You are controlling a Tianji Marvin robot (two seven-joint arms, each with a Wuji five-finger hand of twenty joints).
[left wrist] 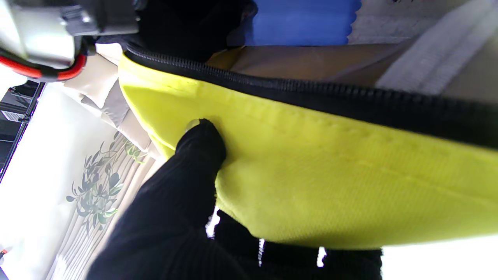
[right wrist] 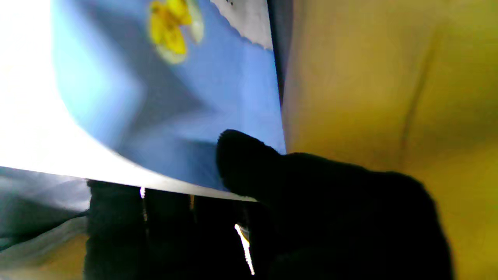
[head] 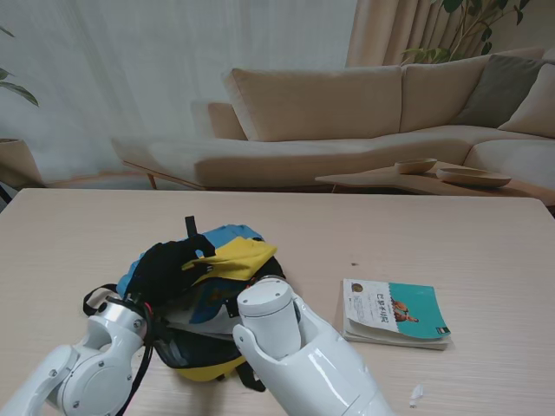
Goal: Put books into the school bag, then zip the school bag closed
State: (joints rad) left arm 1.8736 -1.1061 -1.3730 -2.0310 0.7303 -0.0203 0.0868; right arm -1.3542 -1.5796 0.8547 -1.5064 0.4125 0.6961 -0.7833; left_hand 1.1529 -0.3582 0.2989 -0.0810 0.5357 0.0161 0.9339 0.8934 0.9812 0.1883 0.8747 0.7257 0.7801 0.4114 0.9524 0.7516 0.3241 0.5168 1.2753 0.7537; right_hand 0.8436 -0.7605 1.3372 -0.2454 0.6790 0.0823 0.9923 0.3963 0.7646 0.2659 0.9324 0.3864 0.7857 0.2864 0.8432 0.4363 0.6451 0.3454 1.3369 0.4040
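Note:
The school bag [head: 227, 251], blue, yellow and black, lies open on the table in front of me. My black-gloved left hand [head: 172, 264] holds up its yellow flap [left wrist: 330, 182]; the thumb [left wrist: 200, 146] presses the cloth just under the black zipper [left wrist: 350, 97]. My right hand [right wrist: 311, 202] is inside the bag, hidden in the stand view behind its white forearm [head: 277, 325]. It grips a blue book [right wrist: 194, 105] with a yellow flower on the cover, next to the yellow lining [right wrist: 389, 77]. A second book [head: 395, 314] with a teal and white cover lies flat on the table to the right.
The bag's black straps [head: 95, 299] trail out to the left, near my left arm. A small white scrap [head: 417, 394] lies near the table's front edge on the right. Behind the table stand a beige sofa [head: 347, 113] and a low table [head: 434, 178].

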